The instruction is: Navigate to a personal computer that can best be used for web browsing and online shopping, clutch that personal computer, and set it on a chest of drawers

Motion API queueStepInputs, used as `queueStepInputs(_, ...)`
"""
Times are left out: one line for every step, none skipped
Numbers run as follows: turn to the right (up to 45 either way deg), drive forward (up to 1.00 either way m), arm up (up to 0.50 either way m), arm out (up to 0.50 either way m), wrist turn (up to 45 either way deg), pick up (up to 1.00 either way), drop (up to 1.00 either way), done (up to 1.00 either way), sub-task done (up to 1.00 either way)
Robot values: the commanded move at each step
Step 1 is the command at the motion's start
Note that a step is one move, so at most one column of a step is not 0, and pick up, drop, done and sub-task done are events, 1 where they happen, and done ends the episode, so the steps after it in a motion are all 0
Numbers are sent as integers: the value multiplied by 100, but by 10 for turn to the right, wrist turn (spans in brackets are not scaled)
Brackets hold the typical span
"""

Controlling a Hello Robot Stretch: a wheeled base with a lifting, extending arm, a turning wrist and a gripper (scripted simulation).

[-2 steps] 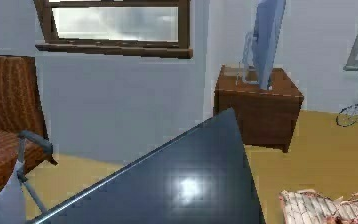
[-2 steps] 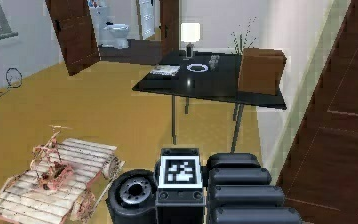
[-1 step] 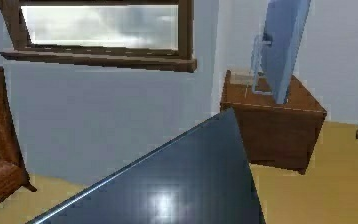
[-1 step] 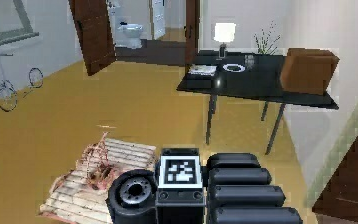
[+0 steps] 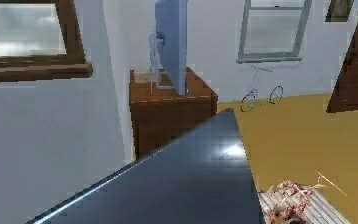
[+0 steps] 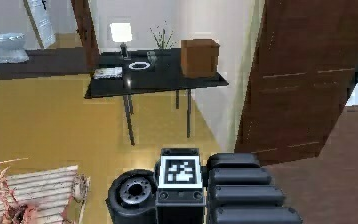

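Low in the forward view, a dark glossy slab [image 5: 177, 175]: blue-grey, flat, with one sharp corner toward the middle of the picture and a small bright glint near that corner. Cannot be named for sure as the personal computer. Just above it in the picture, a brown wooden chest of drawers [image 5: 172, 115], standing against the pale wall and carrying a tall blue-grey upright thing [image 5: 171, 40] on its top. Touching the chest or apart from it: apart.

In the arm side view, at the bottom edge, the arm [image 6: 252, 190] as a row of dark blocky segments, looking short and low. At its end, a white square [image 6: 182, 170] with black marks. Left of the square, the end effector [image 6: 135, 197] as a dark round body; fingers too hard to make out. Holding something or nothing: cannot tell. How far open: cannot tell either.

Farther out, well apart from the arm, a black tabletop [image 6: 172, 80] with a lamp [image 6: 122, 35], a small plant [image 6: 162, 38] and a brown box [image 6: 199, 55].

On the white square, only a blocky black pattern, not readable as words
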Motion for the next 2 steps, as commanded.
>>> queueStepInputs(0, 100, 0, 0, 0, 0, 0, 0, 0)
queueStepInputs(270, 0, 0, 0, 0, 0, 0, 0, 0)
